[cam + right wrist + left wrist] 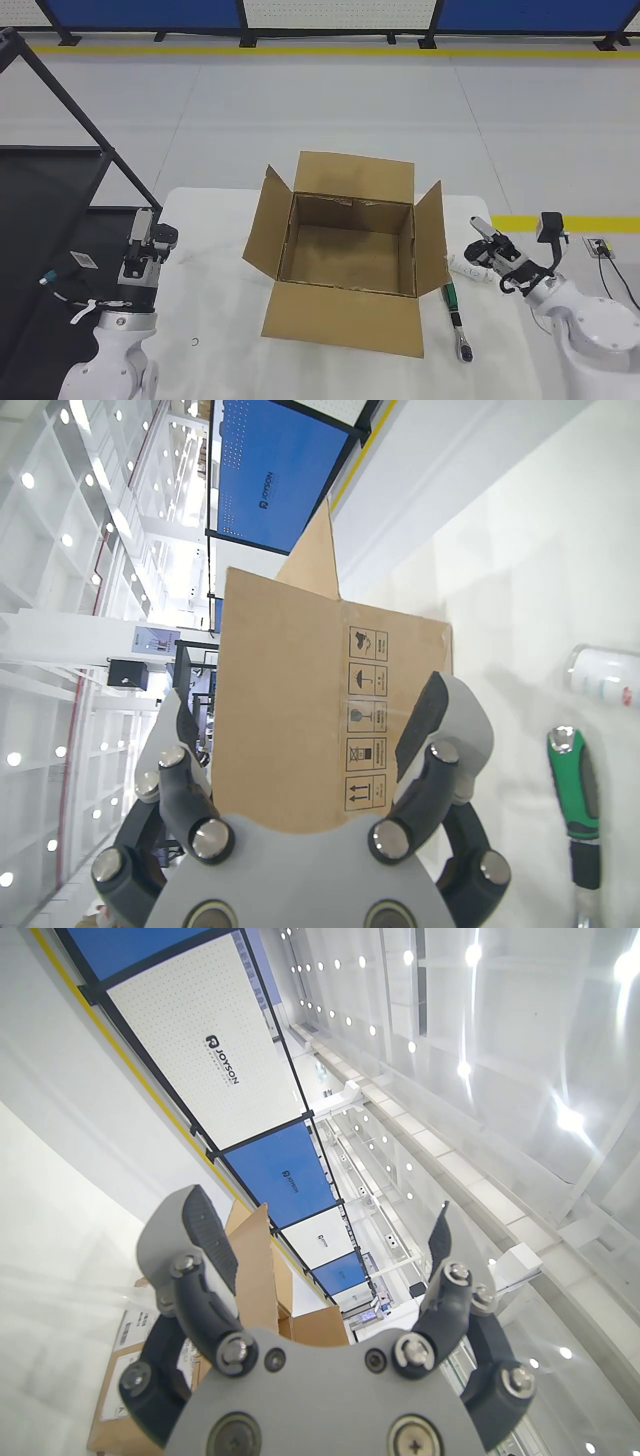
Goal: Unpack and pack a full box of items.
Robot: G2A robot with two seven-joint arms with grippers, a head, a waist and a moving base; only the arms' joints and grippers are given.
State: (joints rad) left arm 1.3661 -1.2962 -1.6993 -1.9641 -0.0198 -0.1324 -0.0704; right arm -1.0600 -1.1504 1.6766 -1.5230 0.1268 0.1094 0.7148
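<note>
Now your left claw [320,1218] is wide open and holds nothing. It sits low, left of the box [345,320]. Your right claw [305,695] is open and empty too, on the right side. The box looks empty. A wrench [455,322] and a white bottle [465,267] lie beside it, so I think unpacking is done and packing is left.

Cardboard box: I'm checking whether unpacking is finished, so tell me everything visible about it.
The cardboard box is plain brown, standing upright in the middle of the white table. All four top flaps are open and splayed outward, and its inside looks empty. One side wall bears a column of printed handling symbols.
</note>
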